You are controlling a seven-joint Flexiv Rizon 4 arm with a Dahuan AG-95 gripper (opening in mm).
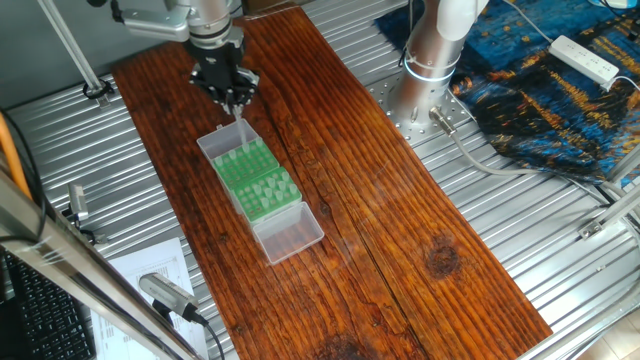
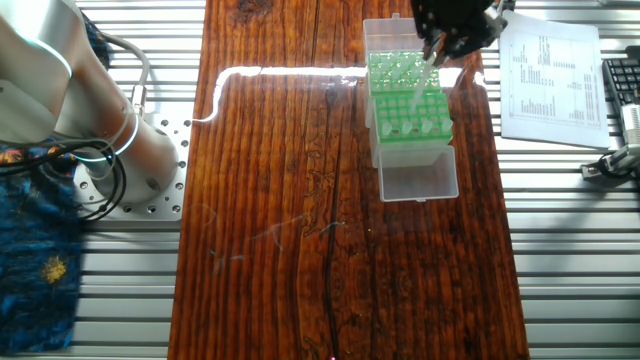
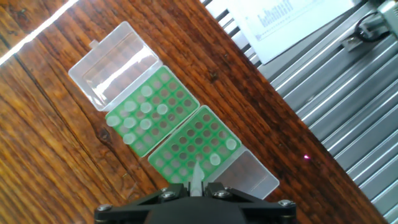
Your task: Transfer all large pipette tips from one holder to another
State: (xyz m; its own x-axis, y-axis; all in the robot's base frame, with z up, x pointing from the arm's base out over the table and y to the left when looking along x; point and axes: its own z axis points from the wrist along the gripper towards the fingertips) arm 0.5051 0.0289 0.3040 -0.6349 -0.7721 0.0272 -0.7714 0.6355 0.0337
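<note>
A: How is the arm posed, starting nearest the hand camera?

B: The gripper (image 3: 198, 186) points straight down at the bottom edge of the hand view, its fingers clamped on one pale tip (image 3: 196, 176) that hangs over the nearer green rack (image 3: 193, 144).

A: And the rest of the large pipette tips (image 3: 142, 112)?

B: Most stand in the farther green rack (image 3: 152, 109), up and left of centre; four sit in a row along one edge of the nearer one. Clear hinged lids (image 3: 112, 62) flank both racks.

A: Farther out?

B: The wooden desk (image 1: 400, 200), and the arm's base (image 1: 425, 60) at the upper right of one fixed view.
</note>
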